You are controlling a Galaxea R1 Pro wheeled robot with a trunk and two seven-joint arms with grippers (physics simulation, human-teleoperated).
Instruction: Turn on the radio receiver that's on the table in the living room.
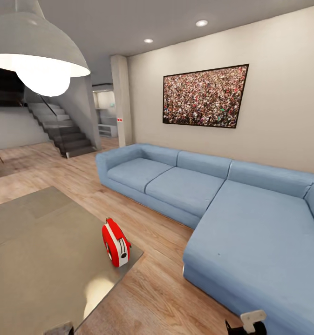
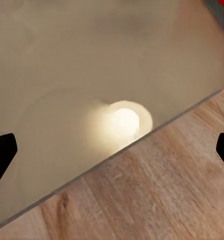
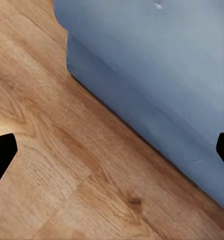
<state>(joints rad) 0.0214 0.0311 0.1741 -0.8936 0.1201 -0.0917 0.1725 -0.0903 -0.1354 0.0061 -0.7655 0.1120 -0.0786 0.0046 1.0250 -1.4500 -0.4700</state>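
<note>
Radio receiver [image 1: 115, 242] stands upright on the counter [image 1: 40, 251], right at its near corner on the sofa side, close to both edges. Red shell, white band, thin handle on top. Dial and light aren't readable from the head view, so on/off can't be told. A sliver of red at the frame corner in the left wrist view [image 2: 222, 7] is probably the same radio.

Counter top is glossy and mirrors the pendant lamp [image 1: 33, 51]; the glare spot [image 2: 120, 121] sits near the counter's edge in the left wrist view.

Left gripper [image 2: 112, 150] hangs over that counter edge, with wood floor [image 2: 156, 195] below. Jaws wide apart, nothing between them. Right gripper [image 3: 112, 150] is over the floor beside the base of the blue sofa [image 3: 156, 65], jaws likewise spread wide and empty. A bit of the right arm [image 1: 250, 322] shows low in the head view.

Progress, judged: robot is in the living room and parked at the counter, radio within sight. No contact with it yet. Left: bring a gripper to the radio and press its switch or dial. Left arm looks nearer.
</note>
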